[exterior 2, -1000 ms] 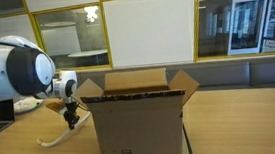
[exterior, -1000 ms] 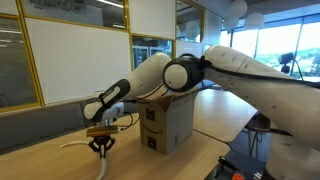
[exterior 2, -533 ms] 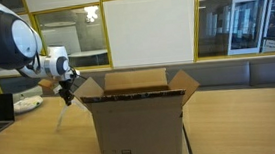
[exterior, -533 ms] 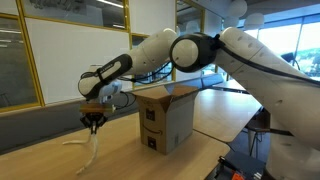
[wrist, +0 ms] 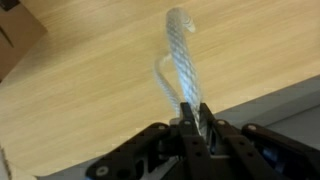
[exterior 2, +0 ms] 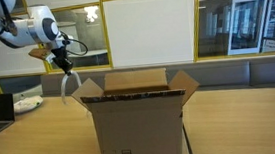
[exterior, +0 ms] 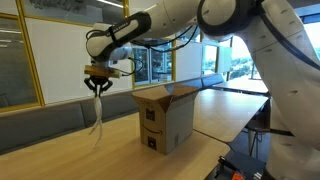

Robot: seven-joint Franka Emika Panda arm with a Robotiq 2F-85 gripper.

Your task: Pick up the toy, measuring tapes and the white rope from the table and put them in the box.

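Gripper [exterior: 97,83] sits upper left of frame, fingers pinched narrow on the middle of the rope [exterior: 98,122]. The rope hangs straight down below it, left of the box [exterior: 165,125]; can't tell if its two ends are off the table [exterior: 45,158]. In an exterior view the rope [exterior 2: 69,87] drops behind the box's left flap [exterior 2: 89,90]. Wrist view shows the rope [wrist: 180,55] running out from between the fingertips, end curled. Step in hand looks like carrying the rope to the box. To do it well: get both ends above the flaps before moving sideways, centre over the opening, lower so the slack piles inside, then release, or an end may drape over the rim. Box flaps are open; inside not visible, contents unknown. White toy-like object beside the laptop; tapes not seen in any view.
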